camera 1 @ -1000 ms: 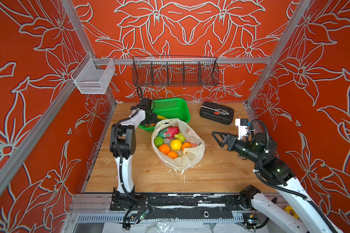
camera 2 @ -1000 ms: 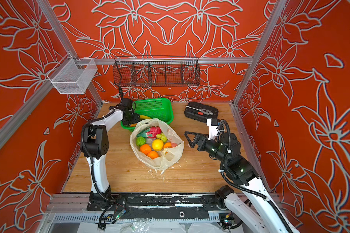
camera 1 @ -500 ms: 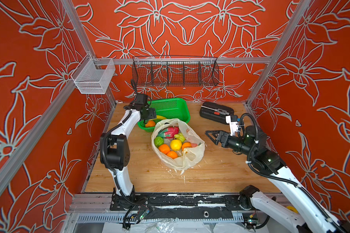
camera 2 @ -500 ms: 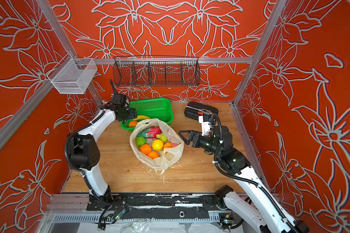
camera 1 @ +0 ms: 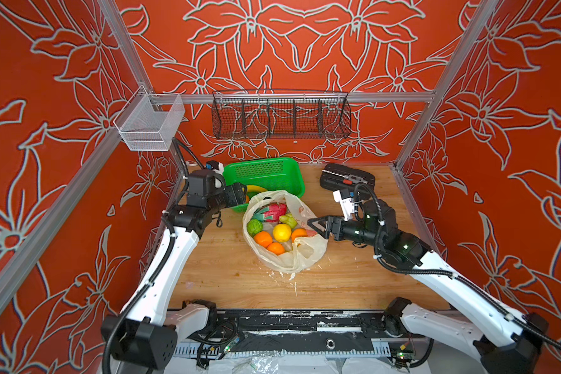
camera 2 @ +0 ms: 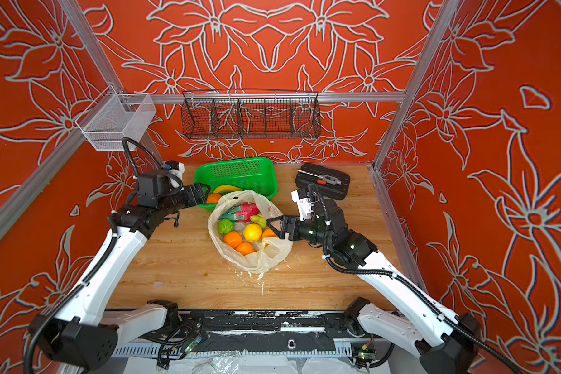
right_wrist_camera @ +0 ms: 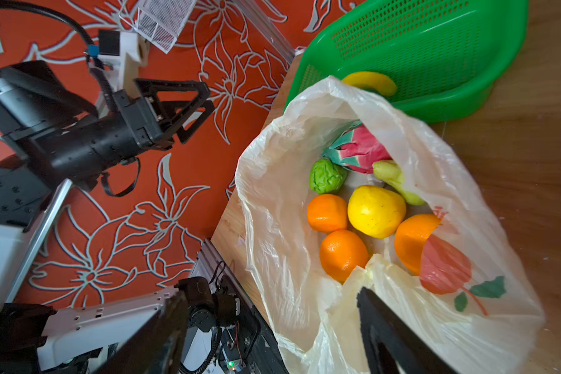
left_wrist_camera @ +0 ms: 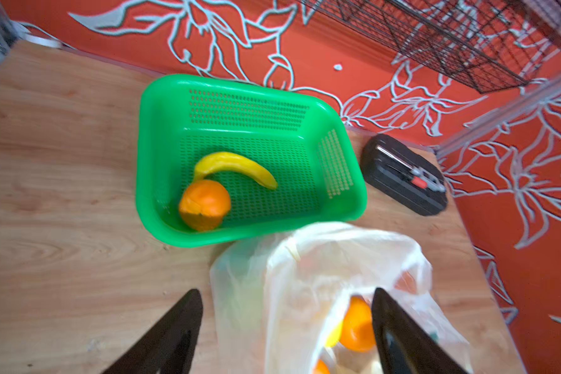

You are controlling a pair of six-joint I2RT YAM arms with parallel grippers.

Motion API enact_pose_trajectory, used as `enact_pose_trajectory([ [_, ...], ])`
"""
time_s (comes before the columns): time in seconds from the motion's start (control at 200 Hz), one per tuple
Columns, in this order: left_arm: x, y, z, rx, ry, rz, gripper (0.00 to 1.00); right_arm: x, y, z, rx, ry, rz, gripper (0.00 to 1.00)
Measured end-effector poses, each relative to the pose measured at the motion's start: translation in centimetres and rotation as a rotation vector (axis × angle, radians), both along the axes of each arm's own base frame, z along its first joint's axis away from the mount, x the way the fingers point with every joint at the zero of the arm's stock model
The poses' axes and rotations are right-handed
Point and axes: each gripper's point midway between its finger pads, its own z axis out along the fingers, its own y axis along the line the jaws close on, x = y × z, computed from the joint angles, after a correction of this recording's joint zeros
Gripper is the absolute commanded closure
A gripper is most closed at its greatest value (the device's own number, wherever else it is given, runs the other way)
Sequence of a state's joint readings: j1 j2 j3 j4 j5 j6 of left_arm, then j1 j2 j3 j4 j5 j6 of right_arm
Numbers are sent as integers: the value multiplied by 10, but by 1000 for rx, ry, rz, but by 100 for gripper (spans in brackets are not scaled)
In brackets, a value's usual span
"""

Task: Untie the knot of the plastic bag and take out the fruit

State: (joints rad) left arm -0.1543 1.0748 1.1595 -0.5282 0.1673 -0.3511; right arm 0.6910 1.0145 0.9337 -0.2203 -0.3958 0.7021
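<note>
On the wooden worktop (camera 1: 227, 278) the plastic bag (camera 1: 308, 255) lies in the middle with its mouth wide open. So I judge the untying is finished, and the step in hand is taking out the fruit (camera 1: 281, 232). The green basket (camera 1: 266, 168) stands at the back edge, just behind the bag, and inside it lie a banana (left_wrist_camera: 234, 165) and one orange (left_wrist_camera: 204, 204). My left claw (left_wrist_camera: 285, 294) hangs spread and empty near the basket's front-left corner, just beside the bag. My right claw (camera 1: 312, 223), also spread with nothing between its fingers, is at the right rim of the bag. In the bag I see a dragon fruit (right_wrist_camera: 360, 149), a lemon (right_wrist_camera: 376, 210), three oranges (right_wrist_camera: 342, 254) and two green fruits (right_wrist_camera: 327, 176). For the next move, I think the right claw must go down past the loose rim. It should then press only on the nearest fruit, not on the thin plastic.
</note>
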Motion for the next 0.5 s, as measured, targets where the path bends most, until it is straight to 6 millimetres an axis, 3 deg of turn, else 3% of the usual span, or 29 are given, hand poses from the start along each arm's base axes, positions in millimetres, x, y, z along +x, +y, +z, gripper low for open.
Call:
enact_pose_trajectory([
  [0.125, -41, -25, -5, -34, 14, -71, 19, 4, 19, -14, -86, -2, 32, 26],
  [0.225, -66, -39, -23, -36, 68, -113, 19, 9, 33, -30, -152, 3, 52, 27],
  [0.5, -96, -34, -124, 23, 327, -89, 18, 21, 61, -84, -328, 53, 84, 32],
])
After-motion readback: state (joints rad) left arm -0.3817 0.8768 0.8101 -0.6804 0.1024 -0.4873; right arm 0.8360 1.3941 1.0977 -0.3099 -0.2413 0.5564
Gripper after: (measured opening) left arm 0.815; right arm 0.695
